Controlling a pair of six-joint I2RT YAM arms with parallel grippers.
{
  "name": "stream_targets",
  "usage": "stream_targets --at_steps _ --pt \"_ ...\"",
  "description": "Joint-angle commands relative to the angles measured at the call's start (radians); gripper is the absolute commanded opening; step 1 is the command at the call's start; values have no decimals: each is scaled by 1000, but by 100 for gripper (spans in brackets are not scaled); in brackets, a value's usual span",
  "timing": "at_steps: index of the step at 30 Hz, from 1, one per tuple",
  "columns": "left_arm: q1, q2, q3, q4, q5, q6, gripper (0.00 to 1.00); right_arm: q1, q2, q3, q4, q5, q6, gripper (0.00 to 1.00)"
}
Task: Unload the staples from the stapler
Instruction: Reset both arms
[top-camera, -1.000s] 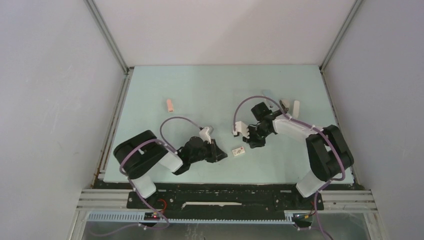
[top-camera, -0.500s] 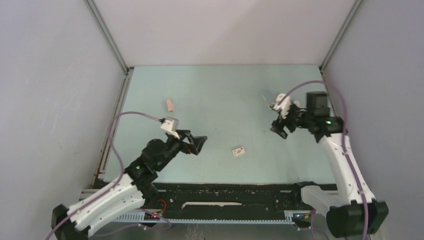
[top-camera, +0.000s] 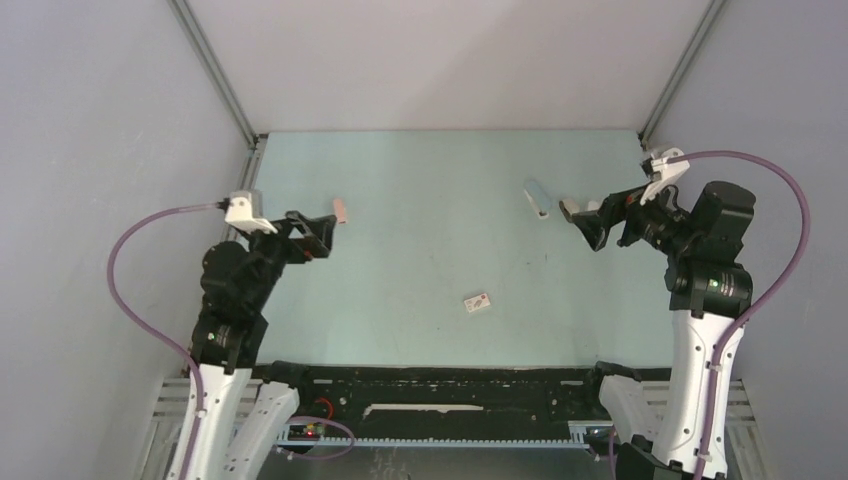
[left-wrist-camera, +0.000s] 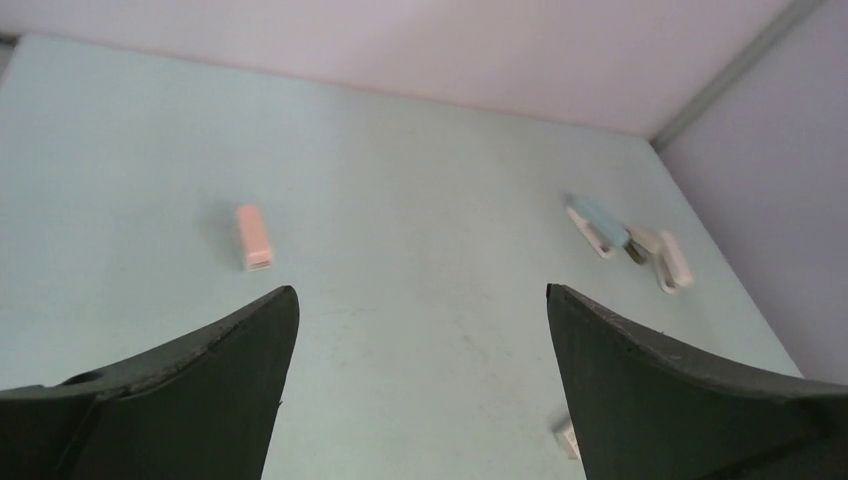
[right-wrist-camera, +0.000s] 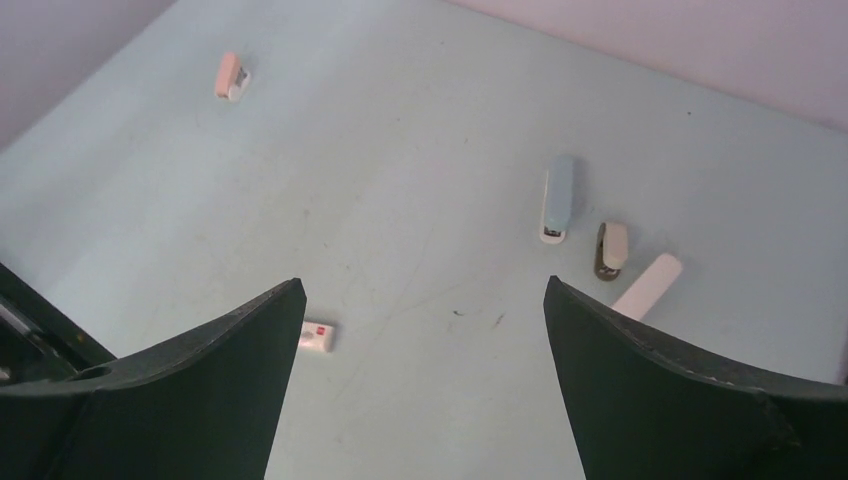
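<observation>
The left gripper (left-wrist-camera: 420, 300) and right gripper (right-wrist-camera: 422, 295) hang open, empty, above the counter (top-camera: 420, 180) — parked, I judge. Where the staples are I can't say; there are faint specks ahead of the right gripper, but they're too small to tell what they are.

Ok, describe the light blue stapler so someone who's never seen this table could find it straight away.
On the pale green table, look to the right side, where three small staplers lie close together. The light blue stapler is the one nearest the table's middle; its neighbours are the beige-and-dark stapler and the white stapler.
</observation>
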Motion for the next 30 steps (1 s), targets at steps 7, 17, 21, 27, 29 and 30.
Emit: stream_targets --at_steps 7,17,21,27,29,30 --pt "207 33 107 -116 180 1 100 21 10 45 50 24 239 100" --pt "207 15 100 -132 167 10 100 27 -26 20 74 117 332 100" --pt "207 16 102 -133 183 9 100 14 -40 19 87 97 340 100" --pt "206 16 109 -140 177 18 100 -8 -32 19 84 90 352 99" --pt "207 17 109 -143 180 19 100 -21 -33 11 90 66 344 100" --pt "206 17 107 -144 183 19 100 -26 -35 6 95 56 340 100"
